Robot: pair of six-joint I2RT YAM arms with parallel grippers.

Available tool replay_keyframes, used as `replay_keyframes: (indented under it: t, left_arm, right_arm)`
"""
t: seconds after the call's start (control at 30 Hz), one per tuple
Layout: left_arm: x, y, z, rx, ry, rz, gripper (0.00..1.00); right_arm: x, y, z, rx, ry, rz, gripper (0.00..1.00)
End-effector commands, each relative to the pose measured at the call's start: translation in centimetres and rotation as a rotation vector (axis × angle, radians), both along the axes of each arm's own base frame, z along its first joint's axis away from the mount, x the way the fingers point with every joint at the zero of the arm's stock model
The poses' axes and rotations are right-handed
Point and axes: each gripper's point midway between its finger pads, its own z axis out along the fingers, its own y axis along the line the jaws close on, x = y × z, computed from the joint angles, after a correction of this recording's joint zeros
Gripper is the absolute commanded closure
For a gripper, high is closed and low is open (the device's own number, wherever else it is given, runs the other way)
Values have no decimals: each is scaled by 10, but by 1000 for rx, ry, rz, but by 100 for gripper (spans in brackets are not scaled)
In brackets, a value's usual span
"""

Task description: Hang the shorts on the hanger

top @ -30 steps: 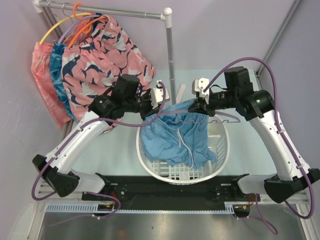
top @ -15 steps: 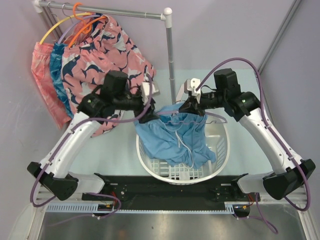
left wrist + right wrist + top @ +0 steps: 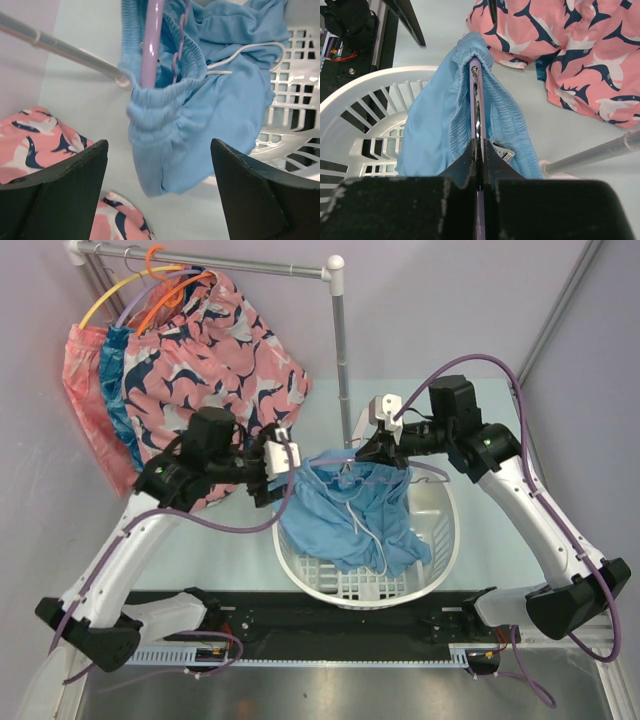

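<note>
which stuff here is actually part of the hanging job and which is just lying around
Job: light-blue shorts; lavender hanger inside their waistband; right gripper clamping it; left gripper open beside.
Just there: pink patterned shorts; teal shorts; orange hanger; yellow hanger; clothes rail; white basket.

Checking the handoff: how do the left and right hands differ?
The left hand is open and holds nothing; the right hand is shut on the lavender hanger. The left hand sits off the light-blue shorts; the right hand is at their waistband. Both face the shorts.
</note>
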Motion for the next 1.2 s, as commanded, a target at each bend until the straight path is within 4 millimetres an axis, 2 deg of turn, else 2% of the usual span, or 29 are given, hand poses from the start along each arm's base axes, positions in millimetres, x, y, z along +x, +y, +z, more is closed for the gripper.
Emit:
replay_keyframes:
  t: [0.0, 0.1, 0.17, 0.2, 0.3, 0.33, 0.37, 0.43, 0.47, 0.5, 0.53, 0.6, 0.63, 0.67, 0.7, 0.77, 0.8, 0.83, 0.87, 0.93, 0.97, 1.1, 1.17]
  left_arm:
    - [21, -30, -21, 79, -129, -69, 13]
    - [23, -45, -28, 78, -140, -102, 17]
    - [21, -53, -30, 78, -142, -132, 31]
    - [21, -56, -32, 81, -135, -145, 49]
    - [21, -58, -34, 81, -127, -152, 83]
    - [20, -57, -33, 77, -130, -153, 99]
    - [20, -56, -37, 81, -131, -150, 100]
    - [16, -54, -34, 72, -154, -156, 100]
    - [15, -53, -36, 74, -155, -158, 100]
    - [14, -53, -36, 69, -156, -159, 100]
    - [13, -51, -33, 66, -158, -158, 100]
    - [10, -51, -30, 57, -164, -163, 100]
    - [7, -50, -23, 47, -182, -166, 100]
    - [6, -50, -22, 40, -190, -170, 100]
    - [6, -49, -19, 34, -204, -171, 100]
    - [1, -48, -15, 21, -223, -184, 100]
    - [0, -48, -13, 16, -230, -190, 100]
    - [-1, -49, -12, 11, -234, -196, 100]
    - [-2, -49, -10, 6, -240, -202, 100]
    - [-5, -50, -6, -1, -250, -219, 100]
    - [-8, -50, -3, -6, -252, -228, 100]
    - [-17, -48, 3, -18, -299, -269, 100]
    - [-22, -47, 1, -20, -310, -292, 100]
  right_arm:
    - [-11, 8, 35, 77, -145, 68, 100]
    - [-14, 7, 35, 72, -146, 70, 100]
    - [-15, 8, 37, 77, -147, 71, 100]
    - [-18, 8, 40, 82, -155, 73, 100]
    - [-19, 5, 42, 79, -162, 58, 100]
    - [-19, 3, 42, 72, -173, 55, 100]
    - [-20, 0, 38, 55, -161, 45, 100]
    - [-22, -8, 35, 40, -133, 15, 81]
    - [-19, -11, 35, 34, -118, -15, 55]
    - [-18, -16, 37, 38, -107, -43, 41]
    - [-20, -22, 44, 51, -97, -75, 31]
    - [-18, -36, 51, 81, -33, -160, 20]
    - [-23, -45, 61, 103, -42, -187, 18]
    - [-21, -55, 65, 121, -6, -246, 16]
    - [-21, -62, 67, 134, 8, -280, 8]
    - [-19, -75, 78, 183, 37, -358, 3]
    - [-9, -89, 78, 209, 89, -436, 1]
    - [-2, -94, 75, 218, 122, -476, 1]
    - [16, -102, 64, 207, 176, -556, 2]
    - [28, -111, 41, 180, 300, -621, 3]
    - [41, -113, 21, 140, 363, -654, 5]
    - [48, -107, -30, 28, 543, -647, 12]
    - [47, -101, -45, -3, 576, -614, 13]
